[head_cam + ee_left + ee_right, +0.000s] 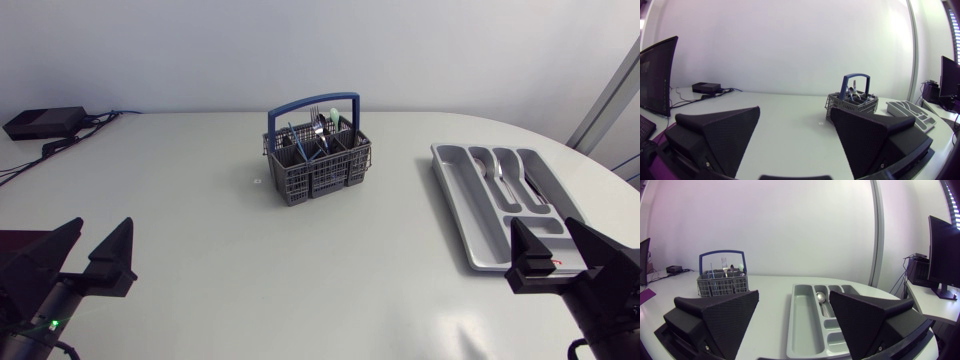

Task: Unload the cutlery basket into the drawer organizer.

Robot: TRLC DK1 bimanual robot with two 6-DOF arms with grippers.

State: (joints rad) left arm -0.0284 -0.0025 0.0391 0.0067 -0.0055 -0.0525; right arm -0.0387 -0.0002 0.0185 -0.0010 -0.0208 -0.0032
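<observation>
Left pincer (pixel 100 236) spread, empty, at near bench (pixel 250 270) edge. Right pincer (pixel 545 236) likewise, before drawer organizer (pixel 452 190), spoon (pixel 483 166) inside. Cutlery basket (pixel 318 168) mid-bench, upright, loaded.

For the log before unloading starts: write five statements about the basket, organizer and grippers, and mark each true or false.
1. The basket holds cutlery. True.
2. The organizer is empty. False: at least one spoon lies in it.
3. The left gripper is shut on a fork. False: it is open and holds nothing.
4. The right gripper is open, by the organizer's near end. True.
5. The basket's handle is red. False: it is blue.
</observation>
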